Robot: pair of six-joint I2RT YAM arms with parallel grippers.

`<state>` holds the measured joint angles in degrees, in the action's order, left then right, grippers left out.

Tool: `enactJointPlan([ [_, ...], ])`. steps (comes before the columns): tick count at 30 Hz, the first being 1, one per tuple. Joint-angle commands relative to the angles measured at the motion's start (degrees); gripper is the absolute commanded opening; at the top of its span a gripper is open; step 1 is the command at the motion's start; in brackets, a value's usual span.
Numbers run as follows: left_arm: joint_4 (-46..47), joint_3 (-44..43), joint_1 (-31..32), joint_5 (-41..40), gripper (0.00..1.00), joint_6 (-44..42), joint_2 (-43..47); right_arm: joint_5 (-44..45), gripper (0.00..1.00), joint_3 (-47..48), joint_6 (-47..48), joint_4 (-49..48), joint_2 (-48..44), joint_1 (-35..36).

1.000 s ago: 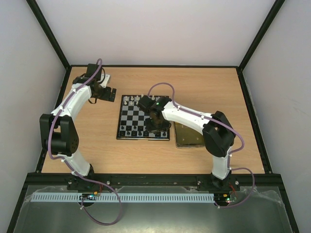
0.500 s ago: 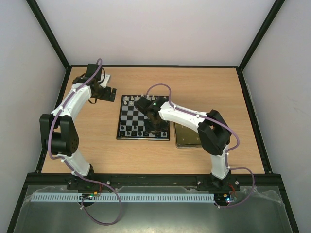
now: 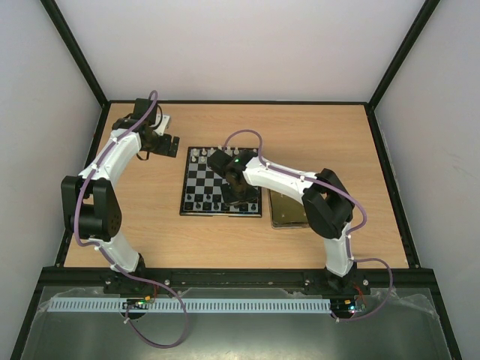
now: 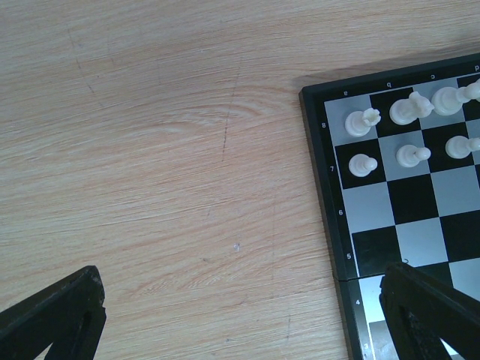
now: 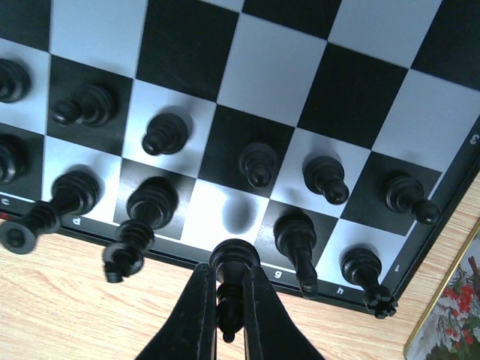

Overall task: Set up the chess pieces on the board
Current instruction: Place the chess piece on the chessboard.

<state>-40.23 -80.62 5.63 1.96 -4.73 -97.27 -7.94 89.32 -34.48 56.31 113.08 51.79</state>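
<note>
The board [image 3: 201, 176] lies mid-table, with white chess pieces [image 3: 199, 157] on its far rows and black ones [image 3: 202, 201] on its near rows. My right gripper [image 3: 238, 196] hangs over the board's near edge, shut on a black chess piece [image 5: 234, 262]. That piece is held just above the rim, in front of a bare light back-row square [image 5: 236, 214]. Black pawns [image 5: 165, 133] and taller black pieces [image 5: 296, 240] stand on both sides. My left gripper [image 4: 240, 322] is open over bare wood beside the board's far-left corner [image 4: 322, 172], near the white pieces [image 4: 360, 120].
A yellow-rimmed metal tin [image 3: 289, 210] lies against the board's right side, and its corner shows as the tin [image 5: 450, 315] in the right wrist view. Black frame rails border the table. Bare wood surrounds the left gripper [image 3: 166, 142].
The right arm's elbow has swung slightly left and the gripper has shifted a little along the board's near edge with the piece. The left arm has not moved.
</note>
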Motion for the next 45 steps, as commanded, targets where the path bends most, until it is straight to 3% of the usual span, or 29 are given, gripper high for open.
enactJointPlan([
  [1,-0.66,-0.35,0.26,-0.37,1.0,-0.16,0.59,0.85,0.05,2.54,0.73,-0.39,0.96,0.4],
  [45,-0.93,-1.1,0.26,-0.73,1.0,-0.13,-0.28,1.44,0.05,2.12,1.96,-1.99,3.03,-0.01],
])
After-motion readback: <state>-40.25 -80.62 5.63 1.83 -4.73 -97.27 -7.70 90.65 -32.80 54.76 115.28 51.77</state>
